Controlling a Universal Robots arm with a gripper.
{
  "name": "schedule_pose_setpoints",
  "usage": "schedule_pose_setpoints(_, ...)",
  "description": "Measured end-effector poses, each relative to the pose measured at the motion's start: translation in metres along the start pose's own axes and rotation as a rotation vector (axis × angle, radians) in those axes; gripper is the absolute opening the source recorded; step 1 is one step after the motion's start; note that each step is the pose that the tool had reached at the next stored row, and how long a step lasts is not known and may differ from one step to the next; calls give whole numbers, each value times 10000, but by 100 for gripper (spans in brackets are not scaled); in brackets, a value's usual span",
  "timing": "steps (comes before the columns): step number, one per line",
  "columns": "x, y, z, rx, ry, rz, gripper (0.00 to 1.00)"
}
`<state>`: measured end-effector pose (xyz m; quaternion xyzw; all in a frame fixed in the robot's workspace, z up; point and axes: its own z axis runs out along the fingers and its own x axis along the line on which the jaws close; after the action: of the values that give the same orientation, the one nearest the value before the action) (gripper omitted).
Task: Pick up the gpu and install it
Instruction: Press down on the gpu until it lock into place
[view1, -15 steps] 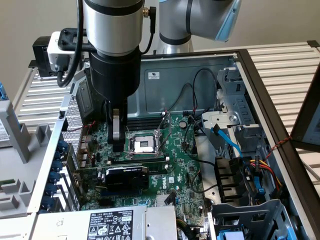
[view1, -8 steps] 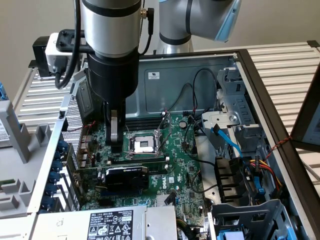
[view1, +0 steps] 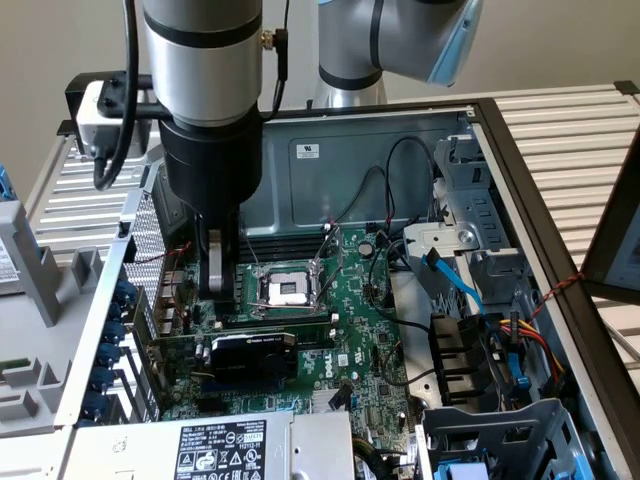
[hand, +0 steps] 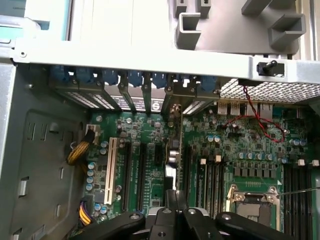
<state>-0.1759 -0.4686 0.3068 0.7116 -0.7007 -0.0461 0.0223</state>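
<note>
The gripper (view1: 218, 285) hangs low inside the open computer case (view1: 520, 190), fingers closed narrow above the top edge of the gpu (view1: 255, 352). The gpu stands upright on edge over the green motherboard (view1: 350, 340), beside the CPU socket (view1: 287, 288), its silver bracket end toward the case's rear slot wall.

The gripper (view1: 218, 285) has its fingertips hidden behind its own body, just above the gpu (view1: 252, 352). In the wrist view the gpu (hand: 173, 165) appears edge-on (perhaps seated), its lower part covered by the fingers (hand: 172, 202).
</note>
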Motion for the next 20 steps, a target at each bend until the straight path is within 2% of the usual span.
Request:
schedule_pose_setpoints(1,-8,7,3,84,54,2,11)
schedule_pose_setpoints(2,-20,21,13,126,74,4,11)
schedule_pose_setpoints(5,-61,72,60,178,78,1,11)
schedule_pose_setpoints(9,-83,140,129,206,111,4,11)
schedule_pose_setpoints(16,-81,127,250,215,125,12,11)
schedule_pose_setpoints(20,-80,123,293,262,181,16,11)
